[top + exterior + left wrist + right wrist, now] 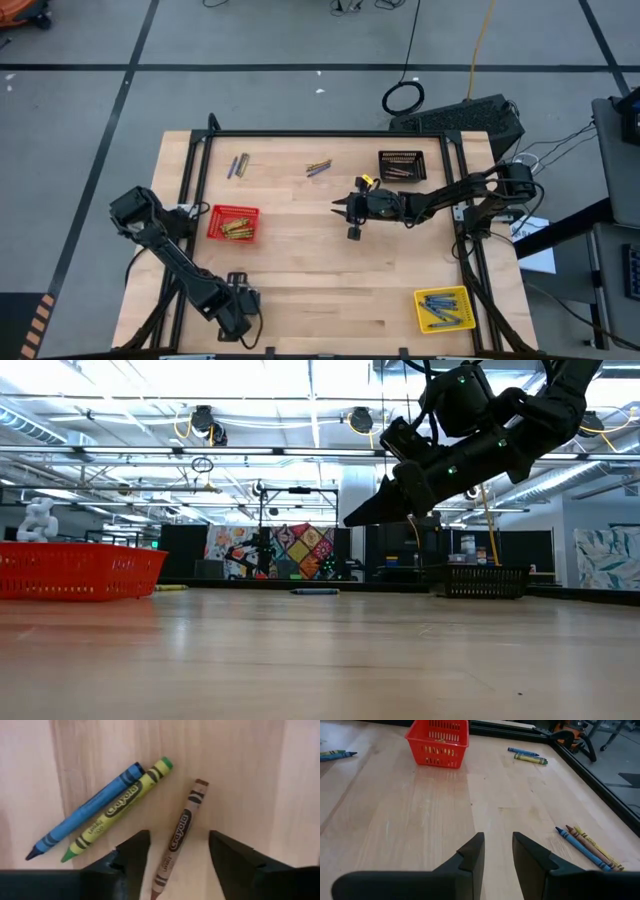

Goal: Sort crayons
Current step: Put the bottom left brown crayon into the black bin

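My left gripper (pixel 178 837) is open near the table's front left (pixel 238 312), pointing down. Its fingers stand on either side of a brown crayon (pixel 182 827) that lies flat on the wood, and do not touch it. A blue crayon (pixel 85 812) and a yellow-green crayon (pixel 117 810) lie side by side next to it. My right gripper (pixel 342 210) hovers above the table's middle, slightly open and empty (pixel 498 840), clear of the wood (pixel 352 520). Loose crayons lie at the far left (pixel 238 165) and far middle (pixel 318 167).
A red basket (pixel 233 223) with yellow crayons stands at the left. A black basket (pixel 402 165) with brown crayons stands at the far right. A yellow basket (pixel 444 310) with blue crayons stands at the near right. A black frame (pixel 320 134) runs round the table.
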Robot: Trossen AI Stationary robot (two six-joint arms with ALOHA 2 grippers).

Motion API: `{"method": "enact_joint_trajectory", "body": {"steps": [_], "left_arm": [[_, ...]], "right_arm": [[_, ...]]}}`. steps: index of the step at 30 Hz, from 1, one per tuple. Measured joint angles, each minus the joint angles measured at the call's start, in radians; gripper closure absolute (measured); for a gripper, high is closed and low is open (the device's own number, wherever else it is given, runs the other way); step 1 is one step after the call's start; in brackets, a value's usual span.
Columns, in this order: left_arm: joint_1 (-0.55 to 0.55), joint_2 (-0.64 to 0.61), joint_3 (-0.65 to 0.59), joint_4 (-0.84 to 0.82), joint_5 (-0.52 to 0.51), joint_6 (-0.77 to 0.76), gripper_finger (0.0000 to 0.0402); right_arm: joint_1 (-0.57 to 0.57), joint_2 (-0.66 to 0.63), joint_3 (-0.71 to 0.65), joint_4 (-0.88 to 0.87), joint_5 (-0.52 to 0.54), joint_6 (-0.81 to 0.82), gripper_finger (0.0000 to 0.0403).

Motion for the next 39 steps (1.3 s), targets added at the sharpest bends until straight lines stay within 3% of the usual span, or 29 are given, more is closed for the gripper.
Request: {"method": "enact_joint_trajectory", "body": {"steps": [5, 9, 15, 17, 20, 23, 27, 30, 32, 34, 39], "left_arm": [[0.003, 0.011, -0.001, -0.008, -0.018, -0.059, 0.0292], [0.012, 0.013, -0.001, 0.014, 0.008, -0.194, 0.0376], [0.033, -0.021, 0.003, 0.101, 0.108, -0.283, 0.0394], [0.042, -0.083, 0.007, 0.119, 0.111, -0.291, 0.0397], [0.067, -0.165, 0.010, 0.144, 0.008, -0.308, 0.0397], [0.092, -0.256, 0.007, 0.140, -0.174, -0.281, 0.0398], [0.146, -0.337, -0.006, 0.147, -0.388, -0.136, 0.0399], [0.221, -0.368, -0.043, 0.222, -0.513, 0.028, 0.0399], [0.291, -0.371, -0.089, 0.336, -0.524, 0.156, 0.0399], [0.370, -0.366, -0.166, 0.540, -0.465, 0.296, 0.0399], [0.591, -0.326, -0.401, 1.284, -0.236, 0.591, 0.0400]], "right_arm": [[0.000, 0.000, 0.000, 0.000, 0.000, 0.000, 0.0316], [0.003, -0.013, 0.000, -0.014, 0.000, -0.019, 0.0316], [0.012, -0.142, 0.000, -0.173, 0.000, -0.076, 0.0316], [0.014, -0.196, -0.001, -0.229, 0.000, -0.097, 0.0316], [0.016, -0.269, -0.001, -0.340, -0.003, -0.104, 0.0316], [0.016, -0.285, -0.054, -0.293, -0.049, -0.057, 0.0316], [0.022, -0.219, -0.204, -0.025, -0.161, 0.020, 0.0316], [0.035, -0.170, -0.273, 0.146, -0.160, 0.099, 0.0316], [0.046, -0.151, -0.305, 0.208, -0.160, 0.133, 0.0316], [0.065, -0.129, -0.310, 0.261, -0.161, 0.140, 0.0316], [0.111, -0.086, -0.311, 0.343, -0.160, 0.091, 0.0316]]}}
